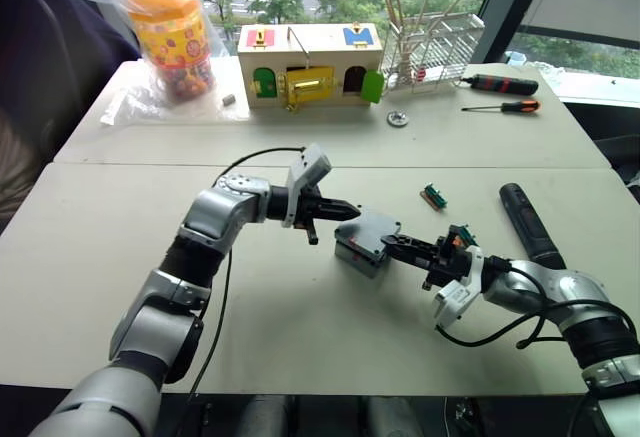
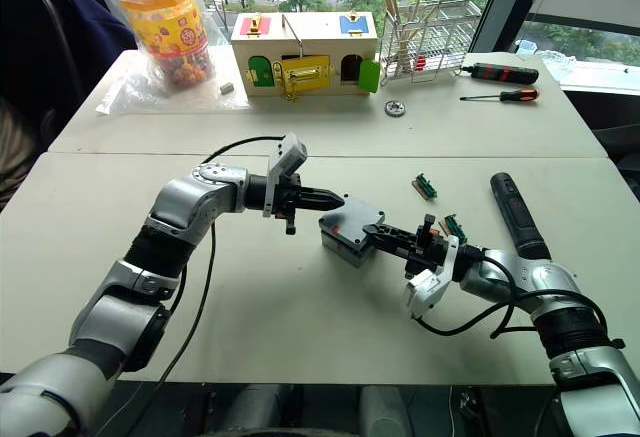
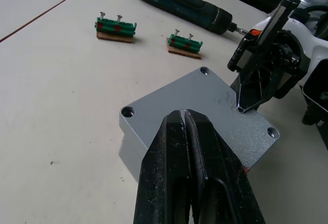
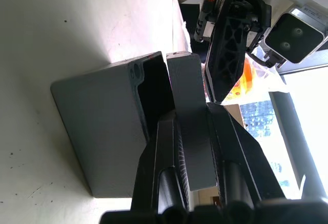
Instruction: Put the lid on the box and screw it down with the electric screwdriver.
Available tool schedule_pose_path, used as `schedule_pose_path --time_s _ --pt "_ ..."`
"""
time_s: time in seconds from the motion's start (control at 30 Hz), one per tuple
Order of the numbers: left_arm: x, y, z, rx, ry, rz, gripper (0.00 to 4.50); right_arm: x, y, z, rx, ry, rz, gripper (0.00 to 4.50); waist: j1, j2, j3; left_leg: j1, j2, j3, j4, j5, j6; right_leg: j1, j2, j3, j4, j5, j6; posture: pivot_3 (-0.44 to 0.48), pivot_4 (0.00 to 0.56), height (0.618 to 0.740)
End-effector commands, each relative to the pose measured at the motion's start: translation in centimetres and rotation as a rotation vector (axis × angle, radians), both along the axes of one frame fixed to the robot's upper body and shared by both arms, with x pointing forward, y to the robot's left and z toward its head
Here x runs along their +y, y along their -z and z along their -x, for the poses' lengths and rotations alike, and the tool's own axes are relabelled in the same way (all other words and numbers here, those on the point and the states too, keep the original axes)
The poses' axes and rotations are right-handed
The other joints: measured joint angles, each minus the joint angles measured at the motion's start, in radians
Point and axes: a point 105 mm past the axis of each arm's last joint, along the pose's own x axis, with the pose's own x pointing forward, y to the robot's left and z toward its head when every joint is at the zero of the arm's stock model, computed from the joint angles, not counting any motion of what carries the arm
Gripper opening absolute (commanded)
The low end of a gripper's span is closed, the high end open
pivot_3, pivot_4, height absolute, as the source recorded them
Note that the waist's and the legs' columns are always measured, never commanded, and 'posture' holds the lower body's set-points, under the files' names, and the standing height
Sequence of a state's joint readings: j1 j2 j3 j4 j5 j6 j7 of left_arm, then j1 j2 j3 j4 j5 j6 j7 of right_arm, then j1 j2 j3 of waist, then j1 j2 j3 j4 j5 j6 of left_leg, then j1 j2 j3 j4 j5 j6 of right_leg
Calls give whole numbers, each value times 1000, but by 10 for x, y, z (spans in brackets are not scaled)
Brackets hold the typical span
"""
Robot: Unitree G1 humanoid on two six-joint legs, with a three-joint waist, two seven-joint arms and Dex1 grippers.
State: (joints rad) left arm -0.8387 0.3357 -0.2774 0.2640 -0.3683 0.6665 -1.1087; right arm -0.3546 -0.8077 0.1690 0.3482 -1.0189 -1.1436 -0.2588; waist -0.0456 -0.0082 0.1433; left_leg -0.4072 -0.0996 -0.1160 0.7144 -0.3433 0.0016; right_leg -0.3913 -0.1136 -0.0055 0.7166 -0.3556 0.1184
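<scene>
Lid [image 3: 205, 106] placement is the step I judge to be in hand: the grey cover sits tilted over the box [image 4: 97, 137], near the middle of the front worktop [image 1: 300, 327], not yet flat. My right gripper [image 4: 187, 116] pinches the lid by one edge, a finger on each face. My left gripper [image 3: 184, 114] has its fingers pressed together, empty, with the tips at or just over the lid's top near one edge.

To do this well I would lower the held edge until the lid's rim meets the box wall all round, using the left tips as a stop so the box cannot slide toward 9 o'clock. I would line up the corner holes before letting go, and slip the right fingers out sideways rather than lifting, or the lid may come up with them. The electric screwdriver [image 1: 530, 222] lies on the worktop at about 3 o'clock from the box, well apart from it, beside my right forearm.

The right wrist view shows a dark open gap between lid and box on the held side, so I know the lid is not seated; from the head views it looks nearly closed. The left wrist view shows three of the lid's corner holes clearly, and two green screw holders [image 3: 116, 27] beyond the box, with screws standing in them. The head views alone show the wooden box with coloured doors [image 1: 305, 77] at 12 o'clock on the far worktop.
</scene>
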Motion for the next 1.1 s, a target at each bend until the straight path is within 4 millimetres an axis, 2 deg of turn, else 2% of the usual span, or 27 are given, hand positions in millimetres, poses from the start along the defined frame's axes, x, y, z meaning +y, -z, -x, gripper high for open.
schedule_pose_path --time_s 0.03,0.53,0.67,0.8,1.1 --pt "-6 -8 4 -55 33 7 51 -4 7 4 12 0 32 95 0 0 0 0 0 0 0 0 0 0 0 0 0 0 0 0 150 740" --pt "-10 -10 3 -59 33 23 51 -9 10 8 0 8 41 95 2 0 0 0 -1 -1 0 0 0 2 0 0 0 0 0 0 150 740" --pt "-17 -15 -1 -76 17 53 51 -5 -16 7 -165 16 -19 95 4 0 0 0 -1 -2 0 0 0 1 0 0 0 0 0 0 150 740" --pt "-17 -16 0 -74 19 61 51 -4 -24 9 -226 17 -36 95 0 0 0 0 -2 -2 0 0 0 0 0 0 0 0 0 0 150 740" --pt "-18 -14 3 -69 35 54 51 -3 -13 15 -182 16 -30 95 2 1 0 0 -2 -2 0 0 0 0 0 1 0 0 0 0 150 740"
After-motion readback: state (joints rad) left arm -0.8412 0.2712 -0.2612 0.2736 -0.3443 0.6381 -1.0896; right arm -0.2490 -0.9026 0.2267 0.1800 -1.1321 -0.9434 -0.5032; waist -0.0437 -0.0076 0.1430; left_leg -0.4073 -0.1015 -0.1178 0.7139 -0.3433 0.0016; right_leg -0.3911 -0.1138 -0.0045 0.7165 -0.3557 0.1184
